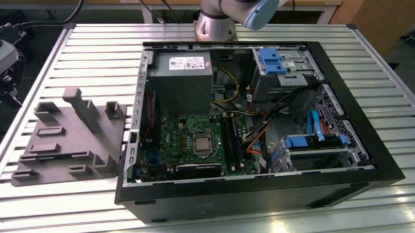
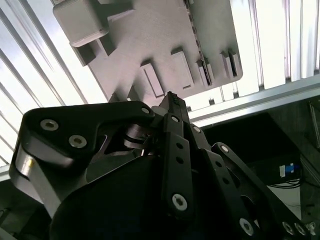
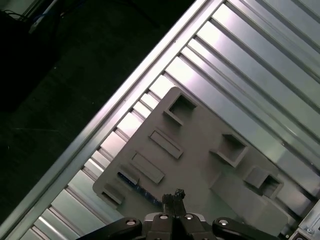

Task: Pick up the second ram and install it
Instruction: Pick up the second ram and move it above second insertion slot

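Note:
The second ram is a thin dark stick lying in a slot of the grey moulded tray, near the tray's edge. The exterior view shows it as a dark strip on the tray, at that view's left. My gripper hangs well above the tray, apart from the stick, with its black fingers pressed together and nothing between them. The open computer case holds the green motherboard, with its long black memory slots beside the processor.
The case and tray rest on a ribbed aluminium table. The tray carries one tall grey post. Inside the case are a power supply, blue drive brackets and loose orange and blue cables. The arm's base stands behind the case.

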`<action>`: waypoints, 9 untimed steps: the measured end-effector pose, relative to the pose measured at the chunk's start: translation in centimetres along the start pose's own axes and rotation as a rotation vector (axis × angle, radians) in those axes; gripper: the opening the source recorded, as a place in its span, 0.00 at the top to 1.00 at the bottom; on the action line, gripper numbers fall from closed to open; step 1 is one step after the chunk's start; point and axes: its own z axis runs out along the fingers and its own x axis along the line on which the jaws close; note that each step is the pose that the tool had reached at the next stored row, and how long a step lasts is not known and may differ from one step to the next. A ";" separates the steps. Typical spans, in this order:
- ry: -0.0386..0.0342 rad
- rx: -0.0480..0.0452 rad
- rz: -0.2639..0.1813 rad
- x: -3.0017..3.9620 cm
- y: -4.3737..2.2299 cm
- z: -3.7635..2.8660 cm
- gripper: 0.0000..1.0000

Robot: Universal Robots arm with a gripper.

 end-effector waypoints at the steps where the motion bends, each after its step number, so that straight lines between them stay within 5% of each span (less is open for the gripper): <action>1: 0.0003 -0.0001 -0.007 0.00 0.00 0.00 0.89; 9: 0.0029 -0.0015 -0.067 0.01 0.01 0.01 0.89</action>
